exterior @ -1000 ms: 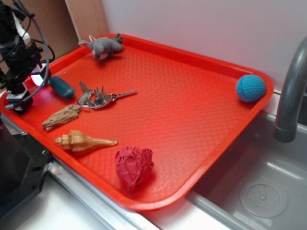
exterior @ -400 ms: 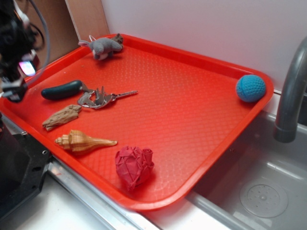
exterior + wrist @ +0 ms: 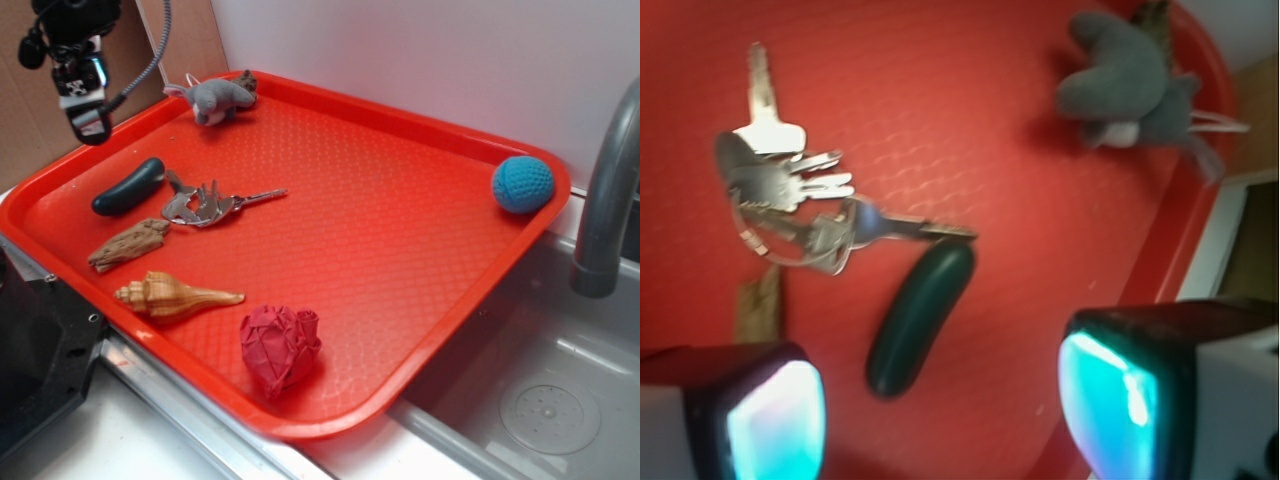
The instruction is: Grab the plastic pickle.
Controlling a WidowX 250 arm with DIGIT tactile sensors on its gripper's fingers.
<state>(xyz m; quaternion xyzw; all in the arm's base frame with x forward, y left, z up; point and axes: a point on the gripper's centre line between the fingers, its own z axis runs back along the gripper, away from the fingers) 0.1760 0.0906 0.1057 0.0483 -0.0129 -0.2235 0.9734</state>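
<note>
The plastic pickle (image 3: 128, 187) (image 3: 919, 317), dark teal-green and oblong, lies flat on the red tray (image 3: 400, 220) near its left edge, one end touching a bunch of keys (image 3: 208, 204) (image 3: 790, 196). My gripper (image 3: 82, 108) (image 3: 945, 415) hangs well above the tray's back left rim, raised clear of the pickle. In the wrist view its jaws stand wide apart with nothing between them, and the pickle lies below and just ahead of the gap.
On the tray also lie a grey plush animal (image 3: 213, 96) (image 3: 1130, 80), a brown wood piece (image 3: 130, 243), a seashell (image 3: 175, 295), a red crumpled paper heart (image 3: 279, 346) and a blue crocheted ball (image 3: 521, 183). A sink and grey faucet (image 3: 605, 200) are on the right.
My gripper has risen from tray level at the left edge to high above the back left rim. The pickle has turned a little and now lies slanted with one end against the keys.
</note>
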